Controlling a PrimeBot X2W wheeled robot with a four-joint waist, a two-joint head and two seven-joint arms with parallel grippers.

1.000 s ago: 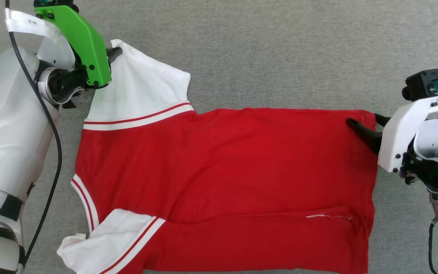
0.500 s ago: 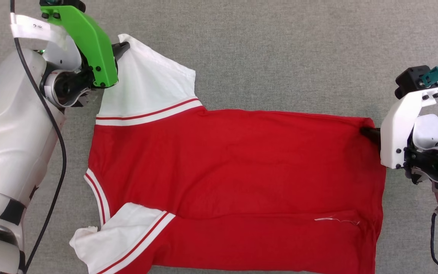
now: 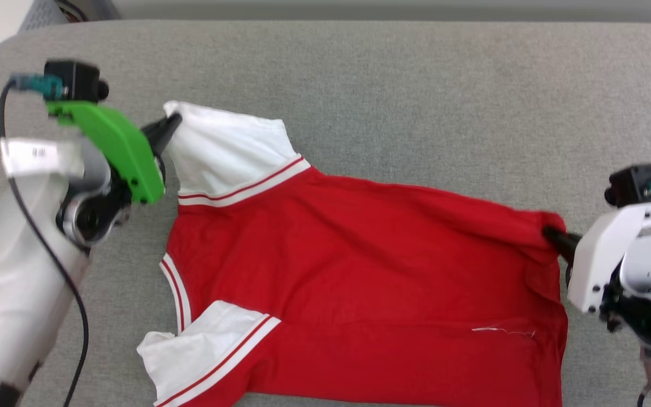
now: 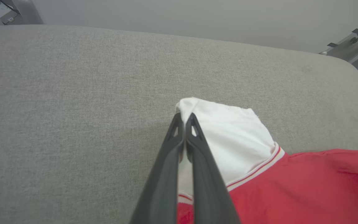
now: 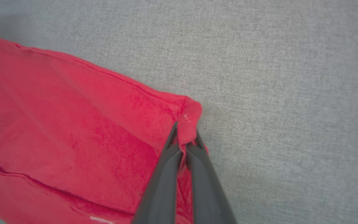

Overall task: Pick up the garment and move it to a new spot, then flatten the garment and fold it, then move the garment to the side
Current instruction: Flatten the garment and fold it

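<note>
Left tool (image 3: 174, 118) and right tool (image 3: 547, 232) are clamping opposite ends of the red soft-fabric white-sleeved jersey (image 3: 359, 254), its length stretching between them.

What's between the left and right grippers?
Head view: the shirt spans the whole stretch over the grey cushion, left gripper shut on its white sleeve, right gripper shut on its red hem corner.

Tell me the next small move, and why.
Probably lift both grippers together and draw the far edge toward the near side, starting a fold: the left gripper is shut on the white sleeve, the right gripper on the red hem corner, and the garment lies nearly flat.
</note>
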